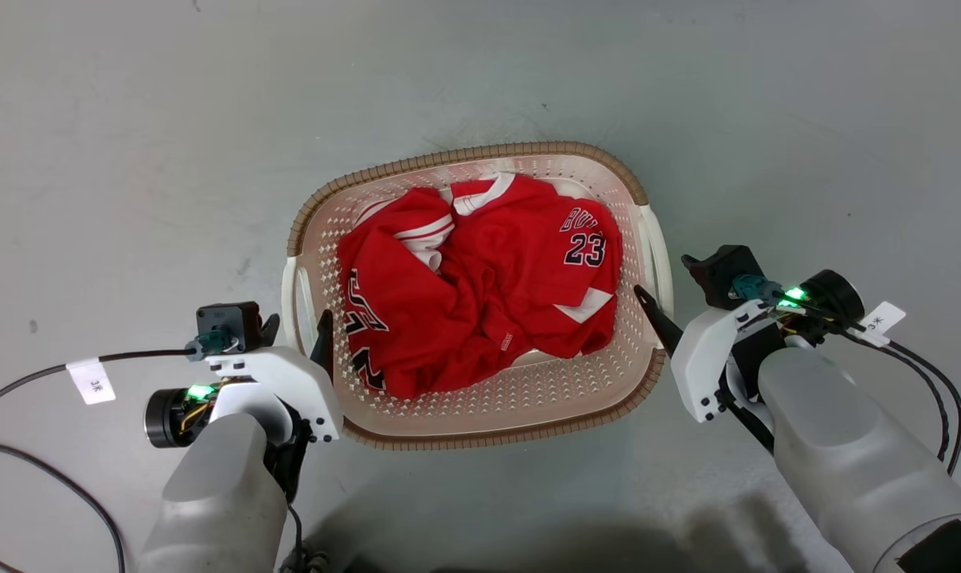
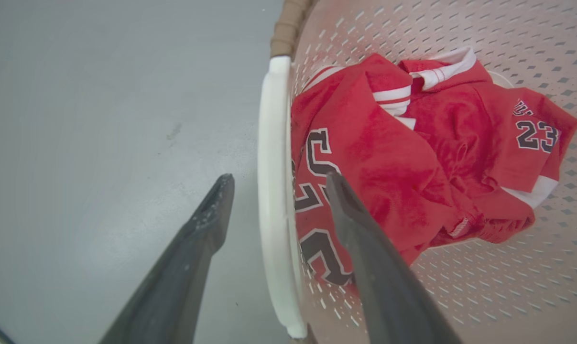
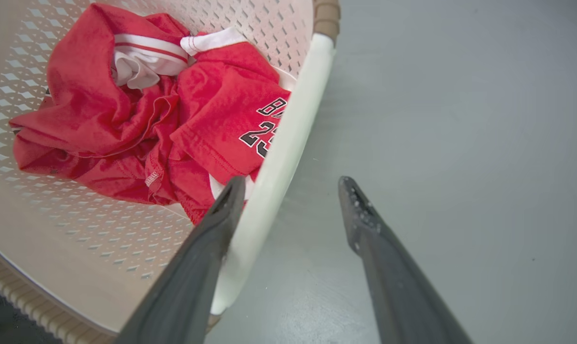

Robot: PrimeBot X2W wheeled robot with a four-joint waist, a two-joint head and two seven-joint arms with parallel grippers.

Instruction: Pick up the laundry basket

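- The basket [image 1: 488,151] sits on the grey floor [image 1: 130,159] between your two arms, with a red jersey [image 1: 488,286] crumpled inside. It is not yet lifted.
- Your left gripper [image 2: 278,177] is wide open and holds nothing. One finger is outside the white left handle [image 2: 271,143]; the other is inside, over the jersey.
- Your right gripper [image 3: 292,184] is also open and empty, astride the right handle [image 3: 293,129], with its inner finger close against it.
- The step in hand looks like closing: close both on the handles together, at matching depth, so the basket rises level.
- Keep the left inner finger off the cloth, or it may pinch the jersey.
- Open floor surrounds the basket, so a straight lift looks unobstructed.
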